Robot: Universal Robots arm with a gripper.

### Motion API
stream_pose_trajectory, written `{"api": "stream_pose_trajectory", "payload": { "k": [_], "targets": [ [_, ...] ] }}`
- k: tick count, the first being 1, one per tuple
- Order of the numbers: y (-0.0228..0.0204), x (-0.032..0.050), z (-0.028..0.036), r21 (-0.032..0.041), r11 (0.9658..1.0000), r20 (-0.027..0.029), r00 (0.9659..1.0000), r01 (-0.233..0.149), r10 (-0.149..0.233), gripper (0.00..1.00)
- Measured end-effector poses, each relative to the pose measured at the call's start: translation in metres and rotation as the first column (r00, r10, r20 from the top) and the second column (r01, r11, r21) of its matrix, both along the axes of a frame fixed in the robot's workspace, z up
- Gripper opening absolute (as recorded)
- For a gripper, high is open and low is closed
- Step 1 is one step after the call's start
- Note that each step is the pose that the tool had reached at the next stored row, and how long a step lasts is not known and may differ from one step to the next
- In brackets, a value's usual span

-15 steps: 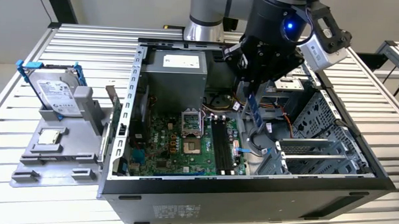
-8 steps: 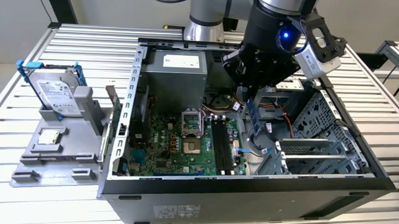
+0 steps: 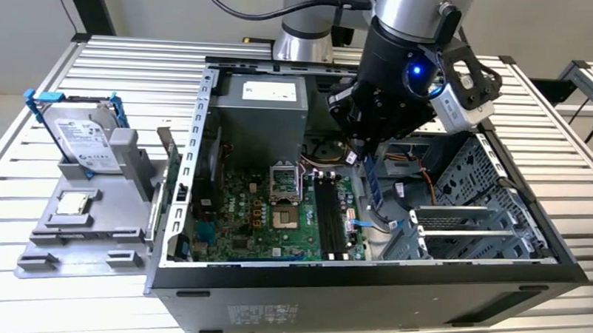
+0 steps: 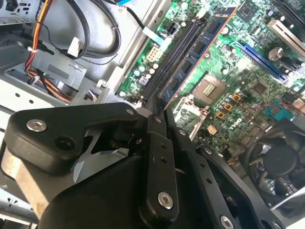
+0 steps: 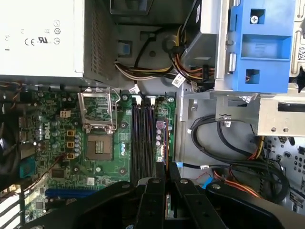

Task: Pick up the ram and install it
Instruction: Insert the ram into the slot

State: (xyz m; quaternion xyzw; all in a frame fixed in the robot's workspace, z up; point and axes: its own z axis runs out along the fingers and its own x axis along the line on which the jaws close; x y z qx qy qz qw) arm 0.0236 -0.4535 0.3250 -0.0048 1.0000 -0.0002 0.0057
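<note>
I have the gripper [image 4: 159, 107] pinching the ram [image 4: 200, 47] at one end, its fingers [image 5: 153, 191] pressed together on the blue stick. In the second wrist view the ram reaches away from the fingertips, its face with the black chips showing, over the black memory slots [image 4: 174, 55] of the motherboard [image 4: 248, 67]. In the exterior view the stick [image 3: 371, 185] hangs below the gripper [image 3: 368, 156], apart from the slots [image 3: 327, 212] just beneath it. Beside the slots, further from my hand, lies the open processor socket [image 5: 99, 143]. Well beyond, outside the case [image 3: 371, 287], a hard drive [image 3: 83, 140] with blue clips stands on a grey tray [image 3: 77, 240].
</note>
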Motion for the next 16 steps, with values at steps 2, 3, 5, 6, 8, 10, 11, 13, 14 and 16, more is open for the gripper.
{"api": "stream_pose_trajectory", "payload": {
  "k": [2, 3, 5, 6, 8, 10, 11, 13, 14, 16],
  "targets": [
    [0.0, 0.0, -0.0037, 0.0, 1.0, 0.0005, 1.0, 0.0, 0.0, 0.0],
    [0.0, 0.0, -0.0054, -0.0001, 1.0, 0.0005, 1.0, -0.001, 0.001, 0.0],
    [0.0, 0.0, -0.0091, 0.0, 1.0, 0.0006, 1.0, -0.001, 0.001, 0.0],
    [0.0, 0.0, -0.0108, -0.0001, 1.0, 0.0006, 1.0, -0.001, 0.001, 0.0],
    [0.0, 0.0, -0.0145, -0.0002, 1.0, 0.0006, 1.0, -0.001, 0.001, 0.0],
    [0.0001, 0.0, -0.0166, -0.0032, 1.0, 0.0007, 1.0, 0.0, 0.0, 0.0],
    [0.0001, 0.0, -0.0166, -0.0033, 1.0, 0.0007, 1.0, -0.001, 0.001, 0.0],
    [0.0001, 0.0, -0.0169, -0.0033, 1.0, 0.0013, 1.0, -0.001, 0.001, 0.0],
    [0.0001, -0.0001, -0.0175, -0.0031, 1.0, 0.0034, 1.0, 0.0, 0.0, 0.0],
    [0.0001, 0.0, -0.021, -0.003, 1.0, 0.0044, 1.0, -0.001, 0.001, 0.0]
  ]
}}
